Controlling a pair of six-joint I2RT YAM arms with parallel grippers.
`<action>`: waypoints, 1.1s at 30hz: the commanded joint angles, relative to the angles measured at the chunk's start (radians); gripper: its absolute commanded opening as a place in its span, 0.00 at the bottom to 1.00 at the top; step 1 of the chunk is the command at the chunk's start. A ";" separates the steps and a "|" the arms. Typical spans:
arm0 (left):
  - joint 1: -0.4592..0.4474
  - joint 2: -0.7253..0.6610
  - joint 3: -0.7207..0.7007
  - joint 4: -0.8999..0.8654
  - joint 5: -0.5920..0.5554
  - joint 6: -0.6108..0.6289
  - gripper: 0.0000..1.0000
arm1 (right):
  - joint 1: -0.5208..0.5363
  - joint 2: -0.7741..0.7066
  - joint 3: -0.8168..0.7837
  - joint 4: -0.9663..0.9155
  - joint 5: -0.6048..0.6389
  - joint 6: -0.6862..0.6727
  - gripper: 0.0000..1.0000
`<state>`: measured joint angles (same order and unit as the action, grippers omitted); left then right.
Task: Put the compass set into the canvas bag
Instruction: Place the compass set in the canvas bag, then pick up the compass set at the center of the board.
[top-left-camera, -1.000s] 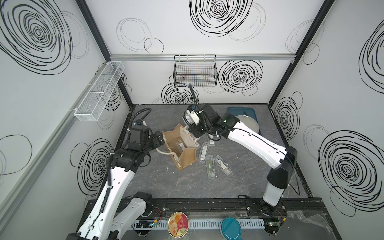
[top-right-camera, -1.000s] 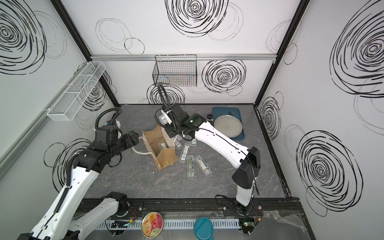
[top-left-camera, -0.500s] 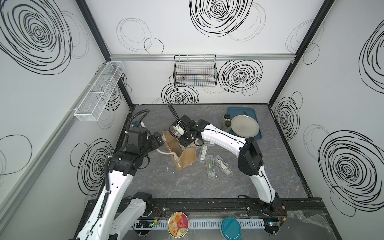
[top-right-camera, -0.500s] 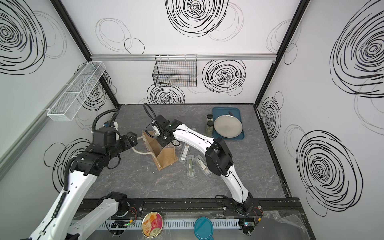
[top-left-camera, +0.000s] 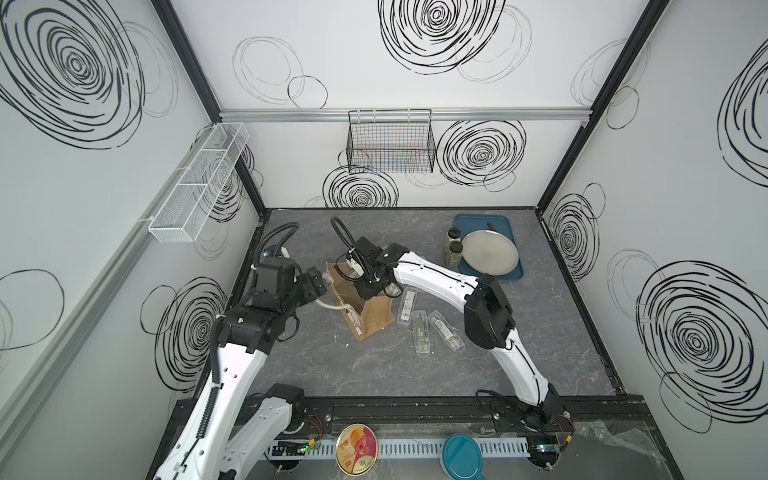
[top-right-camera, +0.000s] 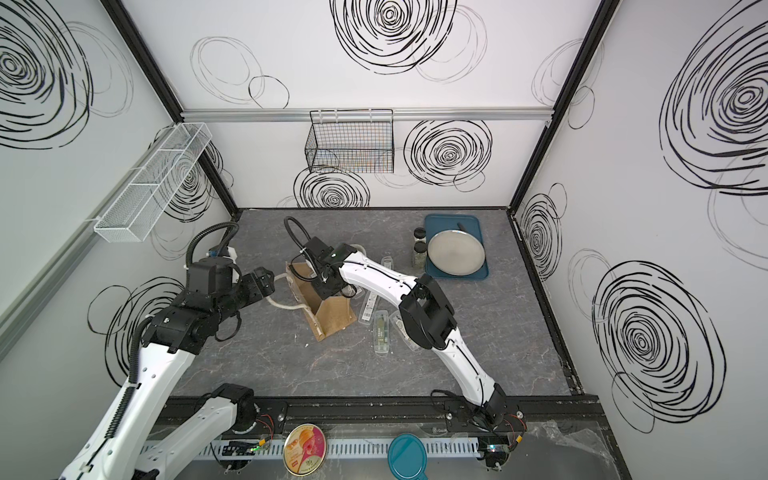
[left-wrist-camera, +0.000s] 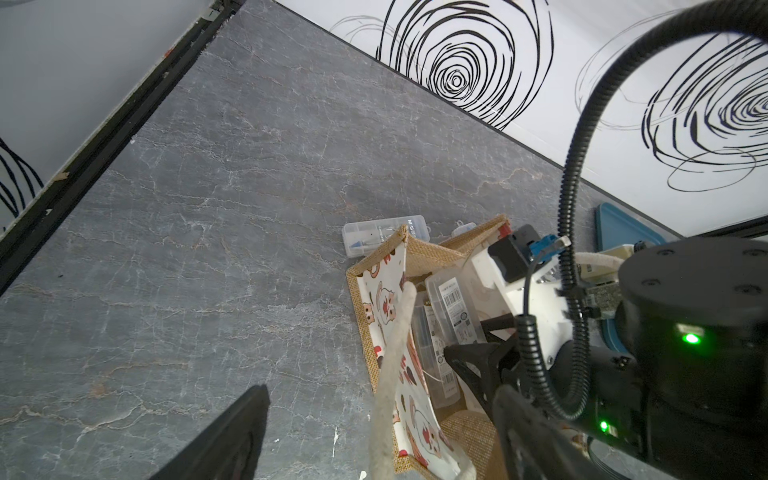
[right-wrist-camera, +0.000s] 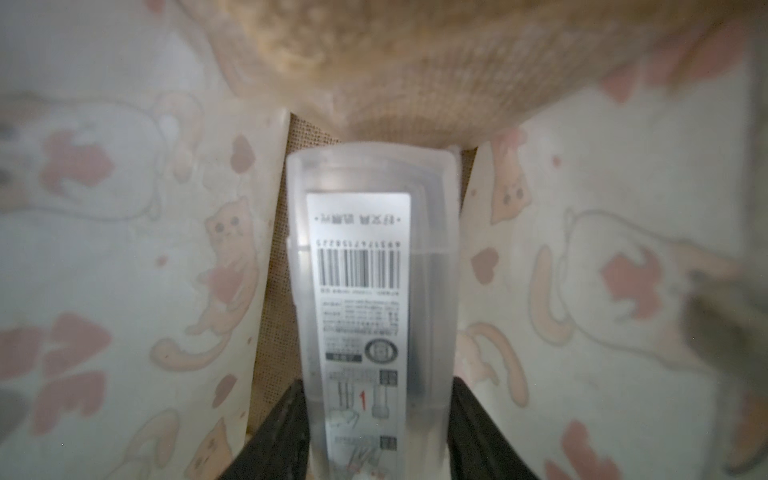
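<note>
Tabletop (top-left-camera: 374, 365): compass set (right-wrist-camera: 365, 249) inside canvas bag (top-left-camera: 376, 316), between jaws of right tool (right-wrist-camera: 377, 386); grip unclear.

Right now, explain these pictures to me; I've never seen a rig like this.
Two white robot arms work at a grey table. Two pictures look down from overhead; two come from cameras on the arms' wrists. The right gripper reaches inside the canvas bag with a clear compass case between its fingers; whether it grips or has let go is unclear. The left gripper stands open, the bag's rope handle between its fingers. More clear cases lie around the bag. At the back, a teal tray carries a steel plate.
</note>
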<state>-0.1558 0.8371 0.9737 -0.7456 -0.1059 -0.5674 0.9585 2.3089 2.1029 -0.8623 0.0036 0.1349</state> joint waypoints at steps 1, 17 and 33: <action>0.008 -0.023 -0.005 0.002 -0.001 0.004 0.88 | 0.011 -0.034 0.040 -0.041 0.028 0.012 0.59; -0.002 -0.024 -0.013 -0.003 0.002 -0.005 0.88 | -0.095 -0.535 -0.274 0.036 0.155 0.005 0.65; -0.051 -0.020 -0.024 0.014 -0.029 -0.032 0.88 | -0.380 -0.915 -1.091 0.226 -0.030 0.094 0.63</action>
<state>-0.1936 0.8211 0.9646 -0.7574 -0.1143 -0.5797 0.5766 1.3930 1.0576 -0.6891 0.0544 0.2062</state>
